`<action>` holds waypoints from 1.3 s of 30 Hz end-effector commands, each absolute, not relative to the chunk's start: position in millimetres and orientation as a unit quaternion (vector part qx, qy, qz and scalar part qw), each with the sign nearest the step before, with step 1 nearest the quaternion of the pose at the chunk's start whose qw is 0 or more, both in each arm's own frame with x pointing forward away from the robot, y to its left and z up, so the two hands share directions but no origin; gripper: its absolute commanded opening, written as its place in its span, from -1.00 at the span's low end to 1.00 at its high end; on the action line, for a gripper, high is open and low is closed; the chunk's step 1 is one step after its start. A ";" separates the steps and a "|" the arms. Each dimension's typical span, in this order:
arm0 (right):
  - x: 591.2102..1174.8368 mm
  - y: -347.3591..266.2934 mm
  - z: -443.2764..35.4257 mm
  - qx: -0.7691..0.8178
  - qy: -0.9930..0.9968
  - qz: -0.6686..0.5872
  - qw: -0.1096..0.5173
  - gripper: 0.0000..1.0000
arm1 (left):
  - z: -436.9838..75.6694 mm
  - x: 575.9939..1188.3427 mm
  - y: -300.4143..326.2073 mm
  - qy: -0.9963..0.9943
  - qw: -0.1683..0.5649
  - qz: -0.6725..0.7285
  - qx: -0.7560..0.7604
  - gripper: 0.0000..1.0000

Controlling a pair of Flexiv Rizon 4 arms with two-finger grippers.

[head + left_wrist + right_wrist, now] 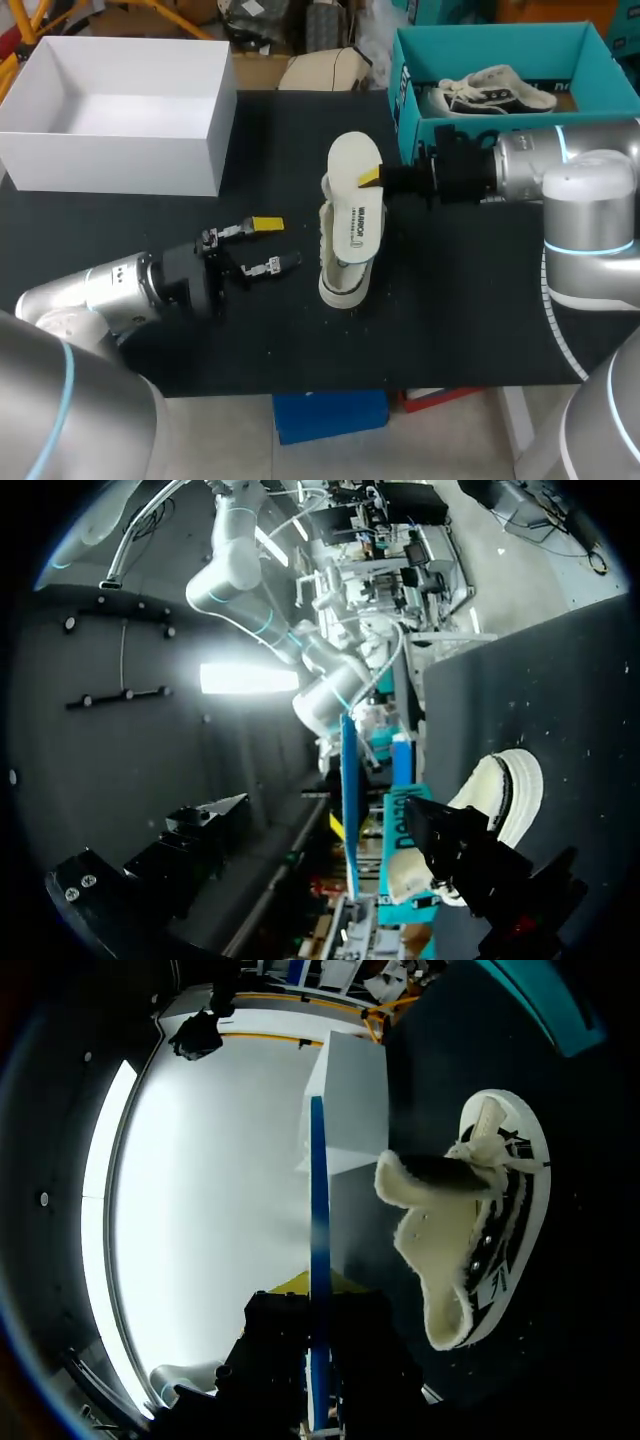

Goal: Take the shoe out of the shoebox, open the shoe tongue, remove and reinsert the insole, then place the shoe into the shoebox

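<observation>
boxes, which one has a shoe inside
The teal shoebox at the table's right: a white sneaker lies in it. The white box at left shows nothing inside.

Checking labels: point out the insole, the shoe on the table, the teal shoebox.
insole (pixel 356 195): head view, middle of its flat face.
shoe (pixel 341 288): head view, its rubber end.
teal shoebox (pixel 500 45): head view, inner back wall.

A cream low-top canvas sneaker (pixel 345 280) lies on its side mid-worktop. A cream foam insole (pixel 355 195) stands over it, blue-backed. The teal cardboard shoebox (pixel 500 45) sits open at the far right.
</observation>
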State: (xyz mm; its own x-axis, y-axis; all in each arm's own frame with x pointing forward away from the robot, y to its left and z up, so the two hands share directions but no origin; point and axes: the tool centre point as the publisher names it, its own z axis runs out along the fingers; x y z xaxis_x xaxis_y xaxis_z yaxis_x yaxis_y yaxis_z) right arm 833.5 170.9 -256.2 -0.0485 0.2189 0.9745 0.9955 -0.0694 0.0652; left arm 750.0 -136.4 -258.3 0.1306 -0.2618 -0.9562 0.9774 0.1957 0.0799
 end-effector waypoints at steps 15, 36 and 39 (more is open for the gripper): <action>833.6 171.7 -256.4 -0.556 -0.546 -0.475 0.408 -1.00 | -248.8 763.2 -138.6 0.453 0.626 -0.463 0.434 1.00; 833.6 171.7 -256.4 -0.556 -0.546 -0.475 0.408 -1.00 | -255.4 797.3 -169.4 0.455 0.588 -0.445 0.499 1.00; 833.6 171.7 -256.4 -0.556 -0.546 -0.475 0.408 -1.00 | -255.4 801.0 -176.4 0.453 0.585 -0.449 0.501 0.97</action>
